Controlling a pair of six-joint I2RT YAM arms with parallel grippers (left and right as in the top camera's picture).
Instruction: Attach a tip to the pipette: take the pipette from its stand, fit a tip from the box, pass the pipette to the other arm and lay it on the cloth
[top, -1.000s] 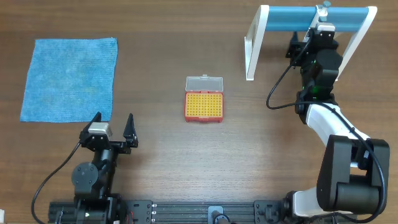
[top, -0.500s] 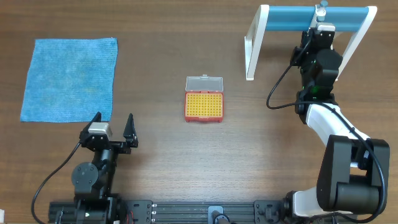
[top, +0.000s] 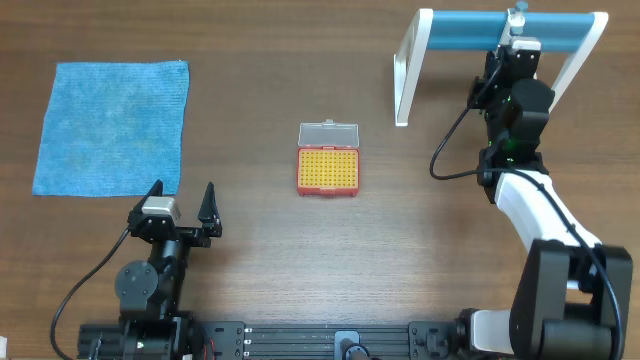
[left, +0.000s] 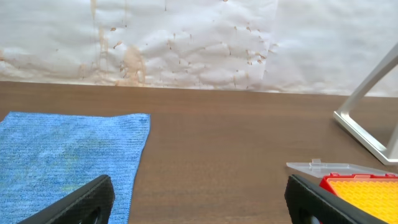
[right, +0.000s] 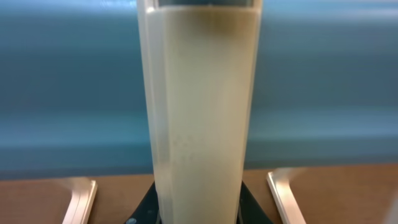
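Two pincers are in play, and only the right one matters for the step in hand. Your right pincer is up against the stand with white legs and a blue crossbar. The pale cream, cylindrical plastic pipette is between the jaws of that pincer, with the blue bar just behind it. The pipette hangs on the bar with its long axis upright, crosswise to the bar's run. The right pincer has clamped on the barrel.

Your left pincer sits raised near its own base, jaws spread wide with nothing between them. The blue woven cloth lies just ahead of it and to its left. The red box of yellow tips, its clear lid folded back, lies ahead and to its right on the brown wooden table. The stand is well apart from this pincer, far over on its right.

By my reading the task is at its very start: the pipette is not yet off the stand. The coming move turns on that upright axis. You have your hold across the barrel, and probably now need a lift clear of the bar before you draw back. A sideways pull could drag the light stand along. The right arm is by far the nearer, and the left has nothing to do until the handover.
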